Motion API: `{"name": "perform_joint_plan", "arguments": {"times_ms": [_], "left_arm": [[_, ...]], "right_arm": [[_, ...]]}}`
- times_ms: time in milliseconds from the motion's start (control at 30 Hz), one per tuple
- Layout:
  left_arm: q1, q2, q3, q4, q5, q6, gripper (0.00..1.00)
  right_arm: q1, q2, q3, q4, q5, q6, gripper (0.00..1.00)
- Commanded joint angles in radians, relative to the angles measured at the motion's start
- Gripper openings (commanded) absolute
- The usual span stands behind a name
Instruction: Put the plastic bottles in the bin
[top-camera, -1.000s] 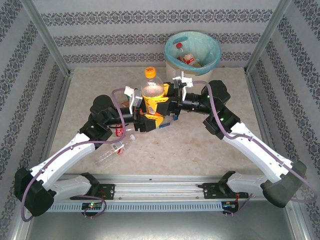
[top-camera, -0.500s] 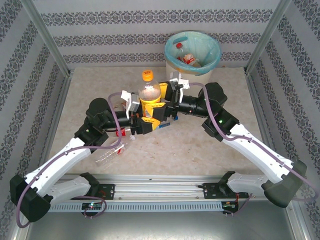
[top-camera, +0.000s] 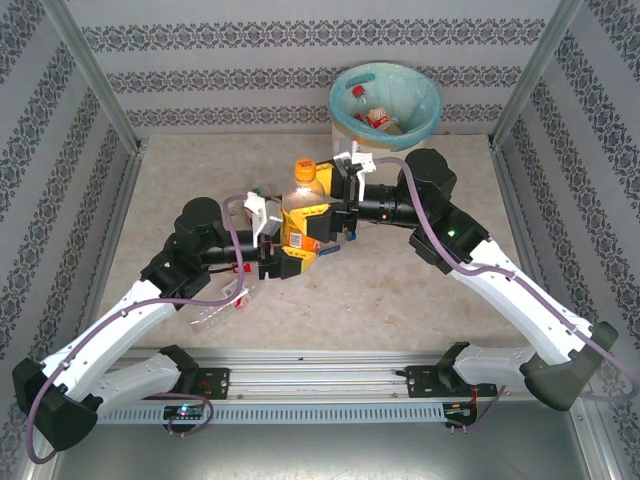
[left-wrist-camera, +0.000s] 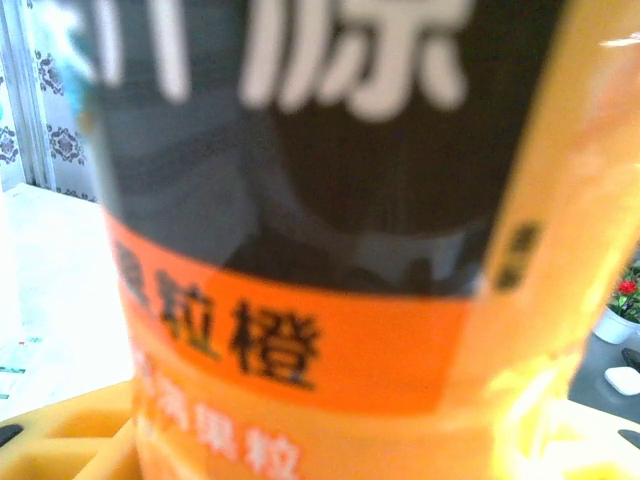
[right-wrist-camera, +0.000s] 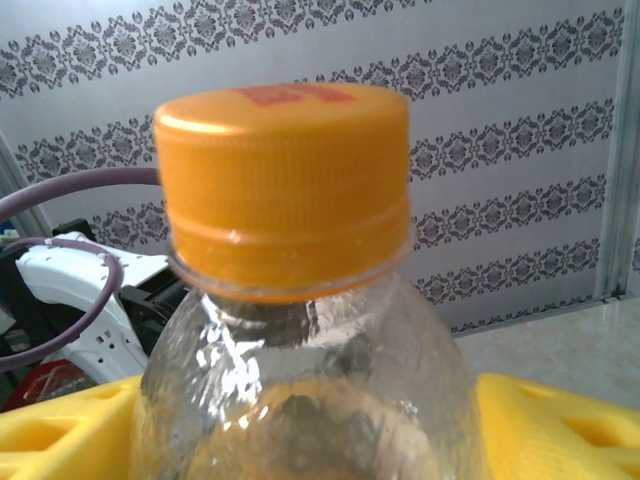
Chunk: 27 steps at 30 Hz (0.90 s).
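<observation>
At frame centre the left claw (top-camera: 288, 245) grips the orange-capped bottle (top-camera: 303, 192) low and upright; the right claw (top-camera: 330, 210) stands wide beside its shoulder. Held so low, it may tilt or slip short of the bin (top-camera: 338, 105), upper right.

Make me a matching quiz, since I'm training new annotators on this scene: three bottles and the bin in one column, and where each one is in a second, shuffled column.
Column one:
1. orange-capped bottle
2. clear bottle by the left arm
3. red-capped bottle
4. bin

Column two:
A. standing at the far end, right of centre
B. lying on its side on the table
C. upright, over the middle of the table
D. inside the bin

Pairs: 1-C, 2-B, 3-D, 4-A.
</observation>
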Motion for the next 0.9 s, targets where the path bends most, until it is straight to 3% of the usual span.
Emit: {"name": "perform_joint_plan", "arguments": {"times_ms": [0, 167, 267, 300, 433, 600, 867], "left_arm": [[-0.01, -0.01, 0.043, -0.053, 0.023, 0.058, 0.43], [-0.01, -0.021, 0.046, -0.061, -0.027, 0.072, 0.48], [-0.01, -0.034, 0.039, -0.022, -0.071, 0.05, 0.59], [-0.01, -0.034, 0.039, -0.011, -0.093, 0.039, 0.68], [-0.009, -0.031, 0.043, 0.022, -0.148, 0.018, 0.73], [-0.009, -0.035, 0.034, 0.086, -0.224, 0.013, 0.87], [-0.007, -0.034, 0.059, 0.079, -0.44, 0.081, 0.91]], "right_arm": [[0.002, 0.005, 0.03, -0.037, -0.03, -0.023, 0.73], [-0.001, -0.02, 0.033, -0.086, 0.078, -0.094, 0.56], [-0.008, -0.028, 0.033, -0.09, 0.13, -0.116, 0.51], [-0.01, -0.029, 0.035, -0.088, 0.133, -0.121, 0.49], [-0.021, -0.013, 0.063, -0.081, 0.148, -0.131, 0.44], [-0.061, 0.007, 0.111, -0.071, 0.244, -0.148, 0.42], [-0.195, 0.156, 0.304, -0.108, 0.551, -0.323, 0.4]]}}
